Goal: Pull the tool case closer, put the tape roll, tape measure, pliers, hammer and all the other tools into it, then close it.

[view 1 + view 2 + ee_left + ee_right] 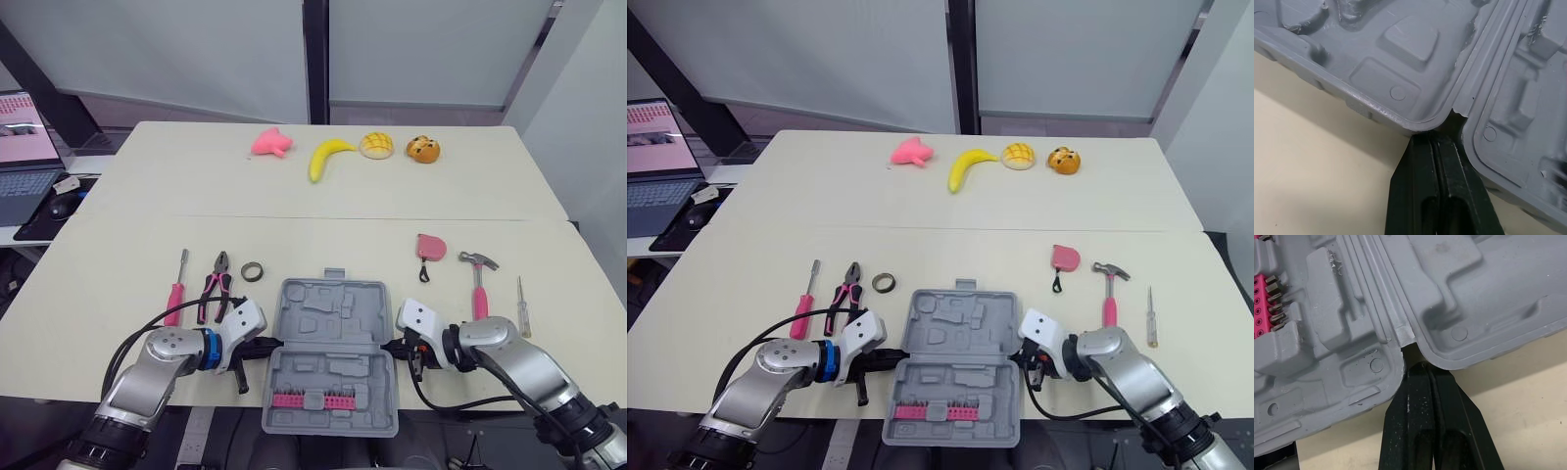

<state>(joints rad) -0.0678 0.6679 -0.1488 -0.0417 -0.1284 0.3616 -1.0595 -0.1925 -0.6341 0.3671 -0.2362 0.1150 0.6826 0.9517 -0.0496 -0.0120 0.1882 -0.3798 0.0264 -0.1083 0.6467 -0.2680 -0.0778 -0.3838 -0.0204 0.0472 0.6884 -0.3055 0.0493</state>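
The grey tool case (331,333) lies open at the table's front edge, with a pink bit strip (313,399) in its near half. My left gripper (266,345) is shut, its tips (1437,139) poked into the notch at the left end of the case's hinge. My right gripper (395,345) is shut too, its tips (1422,366) in the right hinge notch. Left of the case lie a pink screwdriver (176,294), pink-handled pliers (216,287) and a tape roll (252,271). To its right are a pink tape measure (430,248), a hammer (479,279) and a thin screwdriver (522,306).
At the back of the table sit a pink toy (271,143), a banana (327,157), a bun (376,146) and an orange toy (423,149). A laptop (24,157) and a mouse (61,208) are on a desk at the far left.
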